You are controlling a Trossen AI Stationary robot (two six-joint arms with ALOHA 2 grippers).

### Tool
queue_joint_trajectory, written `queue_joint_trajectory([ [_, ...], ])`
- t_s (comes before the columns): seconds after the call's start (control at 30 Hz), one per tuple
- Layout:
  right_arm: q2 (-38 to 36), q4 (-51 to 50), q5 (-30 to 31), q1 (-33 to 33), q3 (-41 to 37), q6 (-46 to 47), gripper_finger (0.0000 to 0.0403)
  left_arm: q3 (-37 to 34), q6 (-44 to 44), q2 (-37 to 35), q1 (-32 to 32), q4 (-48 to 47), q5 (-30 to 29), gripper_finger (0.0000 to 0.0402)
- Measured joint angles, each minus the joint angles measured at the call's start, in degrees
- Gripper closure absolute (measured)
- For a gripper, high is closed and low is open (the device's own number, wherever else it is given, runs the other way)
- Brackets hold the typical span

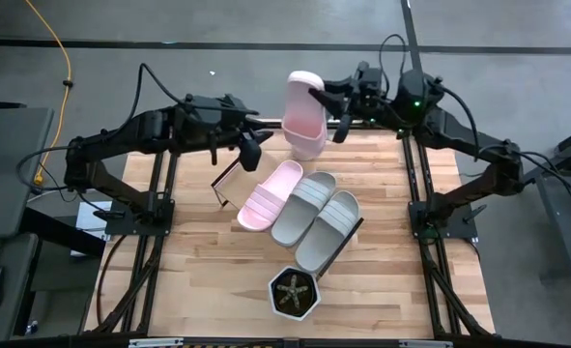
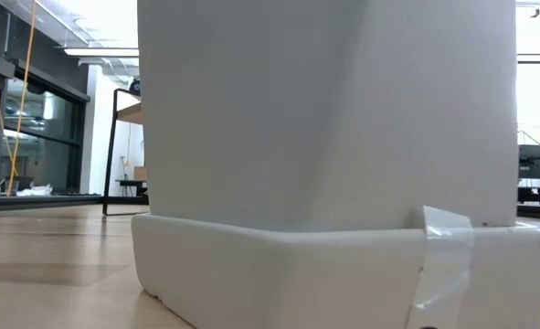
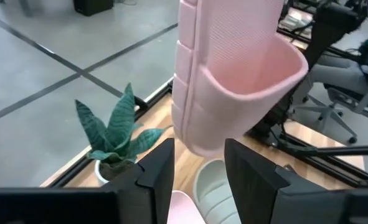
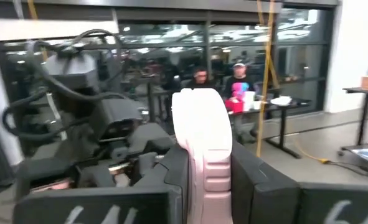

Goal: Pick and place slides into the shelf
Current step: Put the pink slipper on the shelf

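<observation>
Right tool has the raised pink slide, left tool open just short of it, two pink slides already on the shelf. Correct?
Not quite. The high view shows one pink slide and two grey-beige slides on the shelf. The right tool does hold the raised pink slide; the left tool is open beside it.

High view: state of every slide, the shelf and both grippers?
Held pink slide: lifted off the table, clamped in right gripper.
Second pink slide: flat on shelf, strap up.
Two grey slides: flat on shelf beside it, strap up.
Left gripper: open, empty, facing the held slide.
Potted plant: upright at the near table edge.
</observation>
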Motion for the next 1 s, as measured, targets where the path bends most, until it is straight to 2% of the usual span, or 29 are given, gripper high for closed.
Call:
queue_joint_trajectory([
  [0.1,0.08,-0.99,0.47,-0.76,-0.02,1.02,0.0359,0.00,0.04,-1.06,0.00,0.00,-0.58,0.0280],
  [0.23,0.09,0.47,-2.06,-2.53,-2.46,6.07,0.0359,-0.02,0.04,-3.30,0.00,-0.27,-0.61,0.0290],
  [0.37,-0.02,6.65,-4.31,-4.13,-8.17,11.62,0.0359,-0.02,-0.89,-5.65,-0.02,-0.53,-0.52,0.0300],
  [0.6,-1.13,19.06,-4.58,-5.69,-17.59,20.12,0.0359,-0.02,-1.63,-9.06,-0.02,-1.53,0.91,0.0315],
  [0.83,-5.37,27.95,1.40,-6.00,-26.78,26.64,0.0359,-0.02,-2.05,-10.99,-0.02,-1.81,0.93,0.0337],
  [1.0,-5.75,37.58,4.54,-6.00,-33.81,36.77,0.0359,-0.02,-2.45,-11.29,-0.02,-3.52,0.99,0.0350],
])
